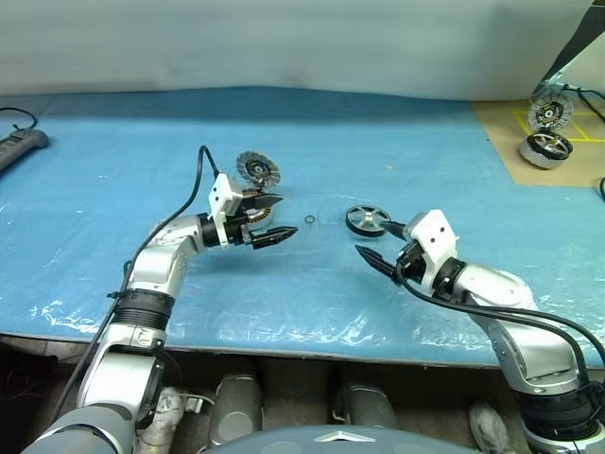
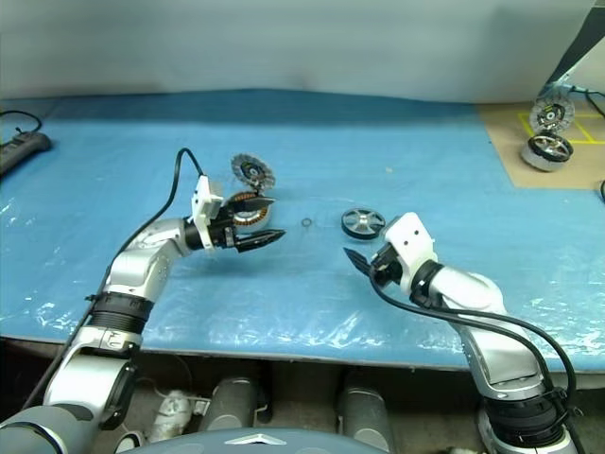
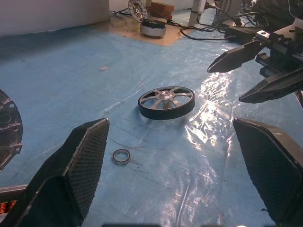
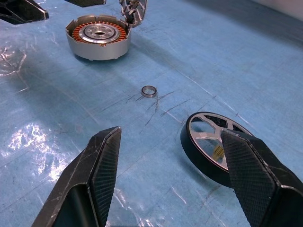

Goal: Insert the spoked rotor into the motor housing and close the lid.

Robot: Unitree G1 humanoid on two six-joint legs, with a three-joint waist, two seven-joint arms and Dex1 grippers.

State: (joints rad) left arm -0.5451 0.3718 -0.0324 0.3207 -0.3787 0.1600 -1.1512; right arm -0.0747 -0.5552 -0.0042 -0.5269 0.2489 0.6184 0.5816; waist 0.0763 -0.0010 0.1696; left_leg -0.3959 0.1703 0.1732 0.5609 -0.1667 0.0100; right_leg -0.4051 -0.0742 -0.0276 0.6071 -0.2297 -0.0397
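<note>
Black, textured fingers of the left gripper (image 1: 270, 218) stand spread wide with nothing between them, the gripper held level above the table and pointing toward the robot's right. Just behind it sits the motor housing (image 4: 98, 38), a short grey drum with copper-coloured windings ringed round a bright centre, upright on the sheet. The lid (image 1: 257, 170), a silver disc with a ribbed edge and dark hub, stands on edge at the far side of the housing; whether it leans on the housing cannot be told.

The right gripper (image 2: 362, 255) is likewise parted and empty (its fingers angled slightly downward, toward the left arm). The spoked rotor (image 3: 166, 101) lies flat on the sheet just beyond its fingertips, nearer one finger than the other, not gripped. Its pale spokes and hub face up and its dark rim rests on the sheet.

Between the two grippers, apart from both, a small metal ring (image 4: 149, 91) lies flat on the blue plastic sheet (image 1: 113, 189) that covers the table. The sheet is creased and glossy near the front edge.

At the far right corner, on a brown board (image 1: 510, 142), stand a second chrome-rimmed motor (image 1: 545, 148) and a ribbed disc (image 1: 550, 111) behind it. A black power strip (image 1: 19, 147) lies at the far left edge.
</note>
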